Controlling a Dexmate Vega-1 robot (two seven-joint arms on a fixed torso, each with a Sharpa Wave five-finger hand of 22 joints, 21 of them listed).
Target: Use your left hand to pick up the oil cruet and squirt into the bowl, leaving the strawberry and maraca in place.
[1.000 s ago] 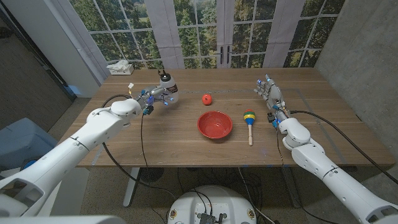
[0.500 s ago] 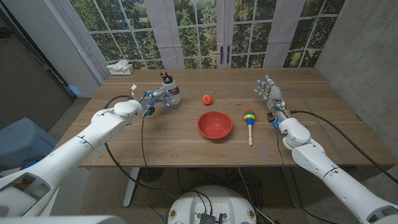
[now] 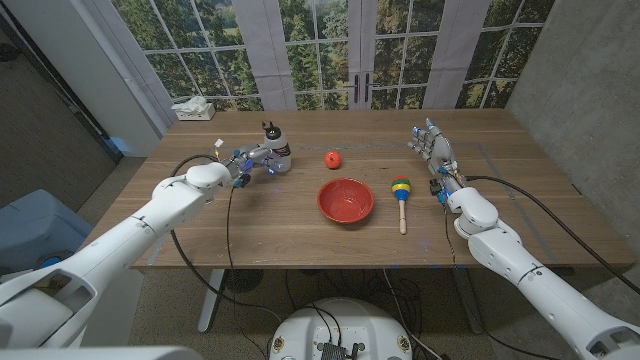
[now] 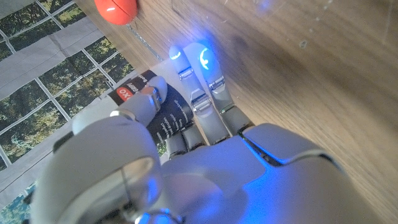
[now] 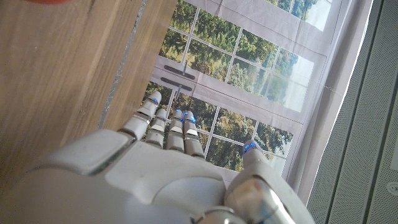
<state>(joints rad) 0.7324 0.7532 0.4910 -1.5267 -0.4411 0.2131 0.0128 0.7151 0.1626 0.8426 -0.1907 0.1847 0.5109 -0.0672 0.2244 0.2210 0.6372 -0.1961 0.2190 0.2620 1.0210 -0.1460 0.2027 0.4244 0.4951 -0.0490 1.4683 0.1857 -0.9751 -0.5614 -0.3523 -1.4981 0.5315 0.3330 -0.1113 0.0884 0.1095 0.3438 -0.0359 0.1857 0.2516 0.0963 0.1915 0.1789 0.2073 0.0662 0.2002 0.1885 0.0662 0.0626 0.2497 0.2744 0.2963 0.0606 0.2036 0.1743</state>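
— What is seen around the work, largest first?

— The wooden table [image 3: 300, 225] is backed by tall windows [image 3: 320, 50]. A red bowl [image 3: 345, 200] is set mid-table, a maraca [image 3: 402, 193] is laid just beside it on the robot's right, and a strawberry [image 3: 331, 158] is placed behind it. A white box [image 3: 195, 108] is seen at the far left corner.

— And the cruet?

— The oil cruet [image 3: 276, 150] is gripped by the left hand [image 3: 252, 160], fingers [image 4: 205, 87] wrapped round its dark label, well apart from the bowl. The right hand [image 3: 433, 150] is held up with fingers spread, nothing in it.

— What is changed?

— The cruet and left hand are shifted slightly toward the bowl.
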